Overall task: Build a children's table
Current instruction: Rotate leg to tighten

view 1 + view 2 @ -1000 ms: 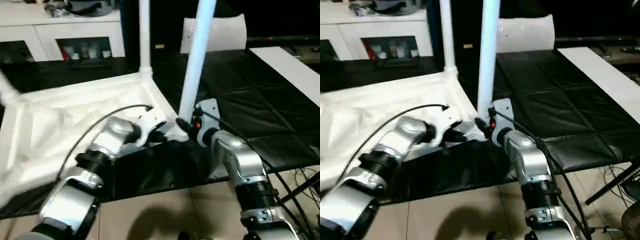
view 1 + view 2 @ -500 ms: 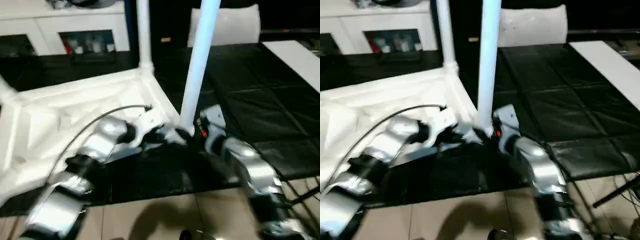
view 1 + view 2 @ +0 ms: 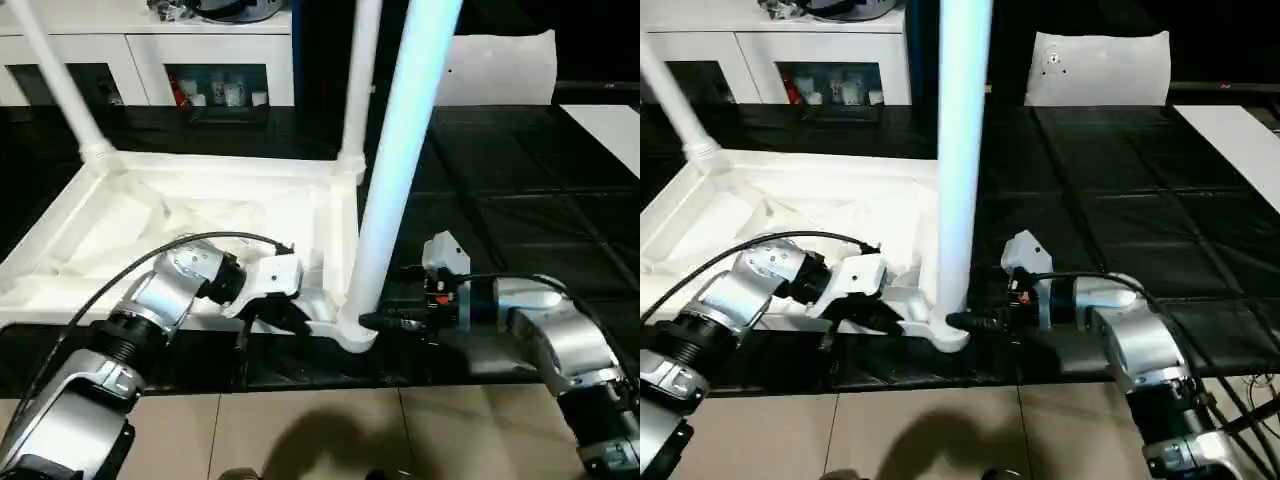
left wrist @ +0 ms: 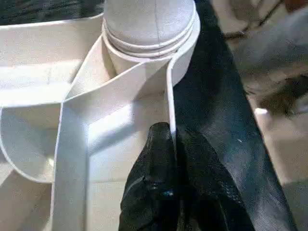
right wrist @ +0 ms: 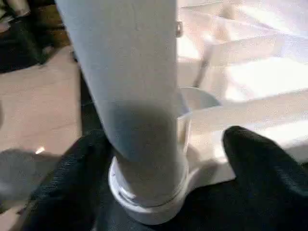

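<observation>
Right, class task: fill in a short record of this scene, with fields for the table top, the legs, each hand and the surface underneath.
top: white, ribbed underside up
legs: three stand upright in corner sockets; nearest in the front corner
left hand: shut on the top's rim beside that socket
right hand: open, fingers either side of the nearest leg's base
surface: black mat

Right end effector fingers now spread wide around the table leg, its forearm swung out sideways
</observation>
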You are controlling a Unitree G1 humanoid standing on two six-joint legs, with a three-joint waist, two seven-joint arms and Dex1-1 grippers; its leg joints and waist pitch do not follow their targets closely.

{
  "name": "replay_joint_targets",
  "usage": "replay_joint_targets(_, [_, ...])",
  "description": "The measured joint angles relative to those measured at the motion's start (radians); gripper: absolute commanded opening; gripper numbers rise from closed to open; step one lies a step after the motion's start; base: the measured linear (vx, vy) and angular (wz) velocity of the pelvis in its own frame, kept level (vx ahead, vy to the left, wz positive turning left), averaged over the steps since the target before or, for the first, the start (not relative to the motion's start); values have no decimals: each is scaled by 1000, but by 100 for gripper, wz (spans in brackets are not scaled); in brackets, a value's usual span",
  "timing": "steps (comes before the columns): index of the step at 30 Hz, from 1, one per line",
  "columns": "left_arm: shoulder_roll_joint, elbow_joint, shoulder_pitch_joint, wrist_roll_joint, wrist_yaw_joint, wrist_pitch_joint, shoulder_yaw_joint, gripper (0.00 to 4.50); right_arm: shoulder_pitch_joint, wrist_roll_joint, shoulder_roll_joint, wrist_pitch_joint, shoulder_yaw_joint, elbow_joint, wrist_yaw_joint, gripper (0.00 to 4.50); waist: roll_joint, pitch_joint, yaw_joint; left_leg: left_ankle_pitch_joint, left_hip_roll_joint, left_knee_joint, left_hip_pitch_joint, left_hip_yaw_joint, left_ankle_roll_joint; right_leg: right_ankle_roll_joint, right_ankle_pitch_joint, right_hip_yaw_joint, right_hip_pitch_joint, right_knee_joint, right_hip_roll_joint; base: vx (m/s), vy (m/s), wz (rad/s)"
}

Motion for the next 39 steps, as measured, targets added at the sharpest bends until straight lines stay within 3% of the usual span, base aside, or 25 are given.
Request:
replay_joint_targets(6, [-1, 1, -7, -2, -44, -35, -21, 0, -20, 29, -14, 14, 29, 20, 105, 327, -3, 0, 20, 3, 1, 0, 0, 0, 5, 1, 0, 0, 0, 0, 0, 0, 0, 0])
replay_joint_targets(20, [-3, 19, -15, 0, -53, -55, -26, 0, -36, 51, -3, 37, 44, 54, 156, 209, -6, 0, 20, 3, 0, 0, 0, 1, 5, 1, 0, 1, 0, 0, 0, 0, 0, 0])
replay_joint_targets(30, [-28, 43, -28, 0, -26, 2, -14, 0, 11, 73, 28, 96, 5, 8, 78, 191, -6, 0, 23, 4, 0, 0, 2, 1, 2, 1, 0, 1, 2, 1, 0, 0, 0, 0])
replay_joint_targets(34, [-75, 79, -50, 23, 147, 130, 39, 0, 26, 38, 107, 115, -68, 3, -158, 191, -6, 0, 3, 5, -1, 0, 3, 1, -4, 1, 0, 0, 3, -1, 0, 0, 0, 0])
replay_joint_targets(39, [-148, 93, -62, 35, 315, 242, 81, 0, 8, -16, 196, 120, -126, 24, -407, 189, -6, 0, -49, 5, 4, -1, -2, 0, -4, 4, 3, -12, 5, -17, 0, 0, 0, 0])
